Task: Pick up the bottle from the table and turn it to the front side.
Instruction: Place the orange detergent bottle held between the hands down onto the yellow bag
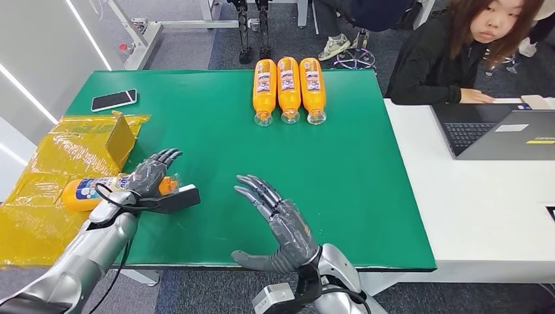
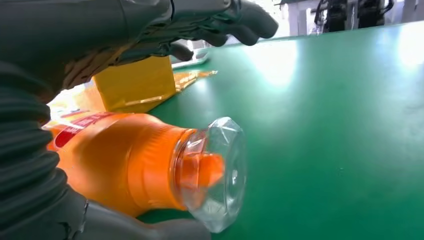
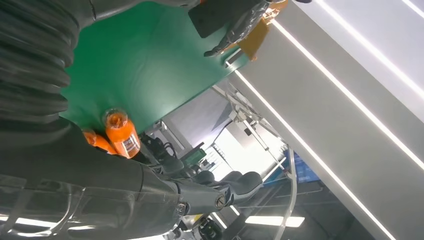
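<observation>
An orange bottle (image 1: 84, 191) with a blue and white label lies on its side at the left edge of the green mat (image 1: 353, 190), partly on a yellow bag (image 1: 46, 163). My left hand (image 1: 148, 176) reaches over its neck end with the fingers stretched out. In the left wrist view the fingers (image 2: 220, 22) hover above the bottle (image 2: 125, 170) and the thumb lies beneath it, with a gap between fingers and bottle. The clear cap (image 2: 220, 170) points out onto the mat. My right hand (image 1: 280, 222) hovers open over the mat's near edge, holding nothing.
Three more orange bottles (image 1: 288, 88) lie side by side at the mat's far edge. A phone (image 1: 113, 99) lies far left, near a yellow box (image 1: 122, 139). A person (image 1: 451, 59) sits at a laptop (image 1: 504, 134) on the white table (image 1: 484, 209) to the right.
</observation>
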`<control>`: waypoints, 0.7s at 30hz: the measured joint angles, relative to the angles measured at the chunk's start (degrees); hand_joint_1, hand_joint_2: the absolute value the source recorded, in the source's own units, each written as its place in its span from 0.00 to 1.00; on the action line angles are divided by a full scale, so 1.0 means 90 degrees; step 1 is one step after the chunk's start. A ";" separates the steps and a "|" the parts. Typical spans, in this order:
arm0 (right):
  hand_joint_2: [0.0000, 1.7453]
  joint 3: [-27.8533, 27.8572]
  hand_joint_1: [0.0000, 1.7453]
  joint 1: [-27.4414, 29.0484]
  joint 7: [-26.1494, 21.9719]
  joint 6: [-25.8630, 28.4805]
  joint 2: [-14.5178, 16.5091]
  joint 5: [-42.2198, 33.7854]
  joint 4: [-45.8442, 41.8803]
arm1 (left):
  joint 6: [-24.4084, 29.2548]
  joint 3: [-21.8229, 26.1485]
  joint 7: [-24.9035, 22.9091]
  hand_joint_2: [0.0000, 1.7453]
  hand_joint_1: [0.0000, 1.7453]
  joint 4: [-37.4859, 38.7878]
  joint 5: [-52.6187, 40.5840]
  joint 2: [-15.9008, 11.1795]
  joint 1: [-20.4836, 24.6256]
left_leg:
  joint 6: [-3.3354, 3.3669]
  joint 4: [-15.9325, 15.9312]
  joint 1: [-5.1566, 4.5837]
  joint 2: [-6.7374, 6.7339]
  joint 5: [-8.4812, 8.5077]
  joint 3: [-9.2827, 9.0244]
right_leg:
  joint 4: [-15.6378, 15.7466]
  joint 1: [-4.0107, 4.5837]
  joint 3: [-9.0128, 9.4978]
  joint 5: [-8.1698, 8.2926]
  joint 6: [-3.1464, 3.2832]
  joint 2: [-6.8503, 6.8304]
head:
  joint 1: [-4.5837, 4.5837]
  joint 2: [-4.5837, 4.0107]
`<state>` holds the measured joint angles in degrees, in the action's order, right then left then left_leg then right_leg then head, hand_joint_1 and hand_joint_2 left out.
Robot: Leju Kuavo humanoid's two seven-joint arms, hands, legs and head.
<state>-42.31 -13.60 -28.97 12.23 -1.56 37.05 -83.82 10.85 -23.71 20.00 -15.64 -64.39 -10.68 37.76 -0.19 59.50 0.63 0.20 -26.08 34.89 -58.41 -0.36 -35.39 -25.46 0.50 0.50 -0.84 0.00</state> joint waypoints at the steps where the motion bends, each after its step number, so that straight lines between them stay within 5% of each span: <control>1: 1.00 0.0007 0.00 0.0008 0.0000 0.0013 -0.0006 0.0000 0.0000 | -0.0128 0.0031 0.0127 1.00 0.00 -0.0008 0.0044 0.0001 0.0011 | 0.0000 0.0000 0.0000 0.0000 0.0000 0.0000 | 0.0000 0.0000 0.0000 0.0000 0.0000 0.0000 | 0.0000 0.0000; 10: 1.00 0.0211 0.00 0.0199 -0.0002 0.0406 -0.0173 -0.0057 -0.0014 | -0.2275 0.0087 0.1896 1.00 0.00 -0.0575 0.0766 0.0073 0.0147 | 0.0000 0.0004 -0.0002 0.0001 0.0000 0.0002 | 0.0001 -0.0001 0.0000 0.0002 0.0000 -0.0001 | -0.0001 0.0000; 21: 1.00 0.0310 0.00 0.0298 -0.0030 0.0475 -0.0297 -0.0088 -0.0055 | -0.2667 0.0083 0.2130 1.00 0.00 -0.1072 0.1118 0.0103 0.0155 | 0.0000 0.0002 0.0001 -0.0001 0.0000 0.0000 | 0.0000 0.0000 -0.0001 0.0004 0.0005 0.0000 | -0.0001 0.0000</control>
<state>-39.52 -10.91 -29.24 16.51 -4.24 36.26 -84.32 -13.15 -22.97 39.17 -25.29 -54.32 -9.75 39.15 -0.19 59.52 0.64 0.20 -26.08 34.89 -58.41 -0.36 -35.39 -25.42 0.54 0.51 -0.85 0.00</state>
